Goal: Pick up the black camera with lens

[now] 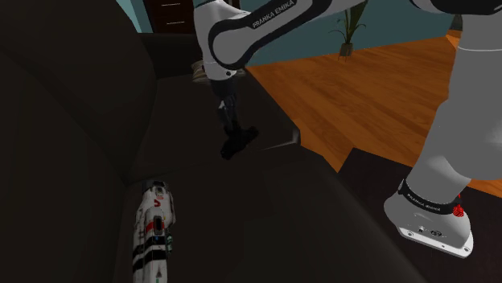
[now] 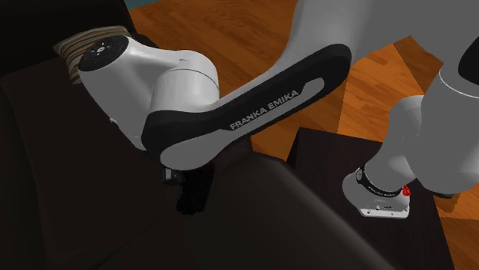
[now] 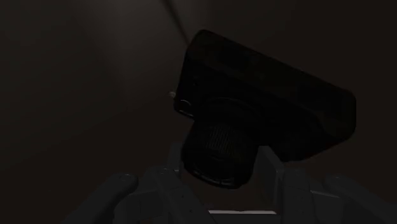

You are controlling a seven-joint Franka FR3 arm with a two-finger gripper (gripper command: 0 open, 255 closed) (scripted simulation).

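End effector (image 3: 219, 167) closed on cam (image 3: 273, 95) by its lens (image 3: 219, 143). Barrel sits btw both fingers (image 3: 273, 173), pointing back at palm. Cam body just past tips, long axis across finger gap, skewed. Low over sofa (image 1: 306, 217) seat, contact unclear.

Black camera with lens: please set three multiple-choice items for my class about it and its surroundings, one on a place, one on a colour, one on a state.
1. Where is the camera?
A) on a glass table
B) held by the tool over the dark surface
C) in a drawer

2. What colour is the floor?
A) grey
B) green
C) orange-brown

3. Which way does the lens point?
A) toward the tool
B) straight away from the tool
C) it has been removed

Answers:
1 B: the shoulder view shows it held by the tool over the dark surface.
2 C: the planks are orange-brown.
3 A: in the wrist view the lens juts toward the tool.
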